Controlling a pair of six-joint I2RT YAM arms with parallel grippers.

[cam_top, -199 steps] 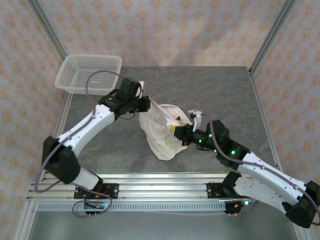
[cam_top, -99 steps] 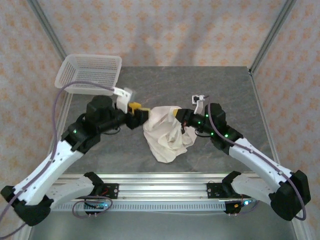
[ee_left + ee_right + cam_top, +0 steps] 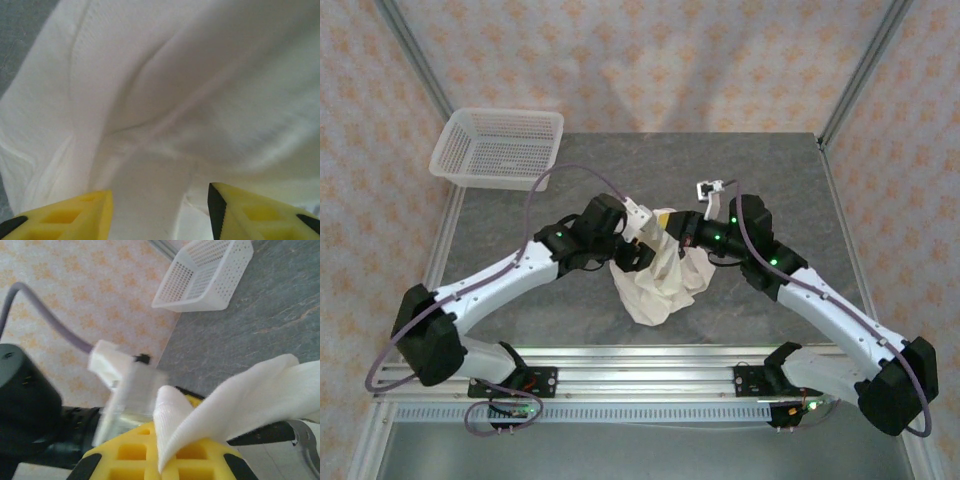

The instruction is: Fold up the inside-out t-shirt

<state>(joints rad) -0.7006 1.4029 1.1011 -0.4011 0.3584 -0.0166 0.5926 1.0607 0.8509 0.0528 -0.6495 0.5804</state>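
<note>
Inside-out t-shirt (image 3: 655, 282) lies bunched at the middle of the table (image 3: 770, 170), its long axis running from both grippers toward the near edge. Right gripper (image 3: 162, 455) is clamped on a fold at the heap's far top. Left gripper (image 3: 160, 200) is spread wide with cloth straight ahead (contact not resolvable). Judgement: the left's grasp point lies dead forward, just beside the right's hold.

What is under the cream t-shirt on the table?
Grey table shows around the t-shirt, whose lower end rests on it. The bunched cloth covers whatever lies directly beneath, so that cannot be seen.
</note>
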